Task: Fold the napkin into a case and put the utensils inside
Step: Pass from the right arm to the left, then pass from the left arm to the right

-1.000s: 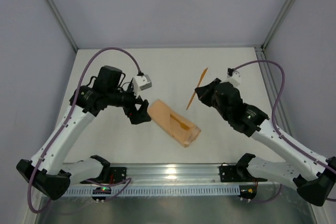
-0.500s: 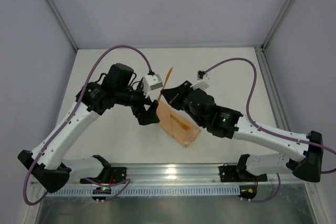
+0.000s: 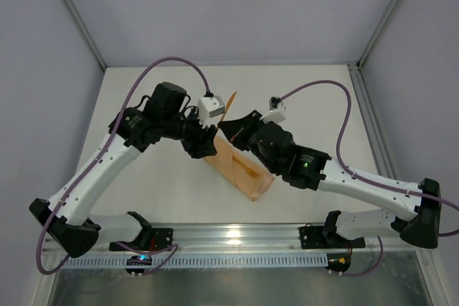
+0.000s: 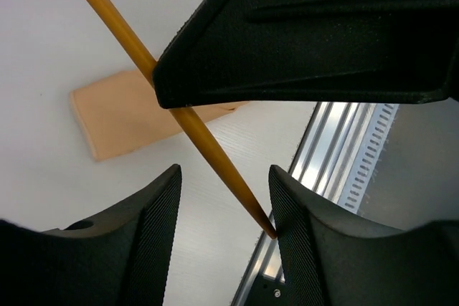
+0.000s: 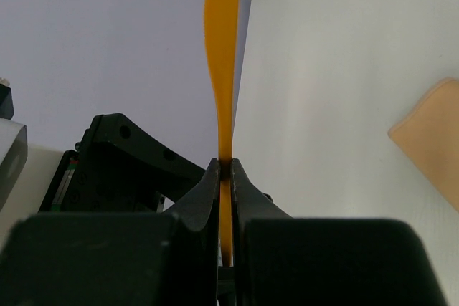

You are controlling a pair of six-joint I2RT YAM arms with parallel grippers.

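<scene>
Item one, your right jaws: clamped tight on an orange utensil (image 3: 230, 103) standing upward, now above the far end of the peach case (image 3: 257, 180) instead of out over the right of the counter (image 3: 323, 98) as a second ago. Item two, your left jaws: parted, gripping nothing, moved in at that same end; the case lies mid-counter.

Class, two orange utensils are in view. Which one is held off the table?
The utensil clamped in the right pincer, its long end sticking out past the fingers. The other utensil lies flat inside the folded napkin on the table.
</scene>
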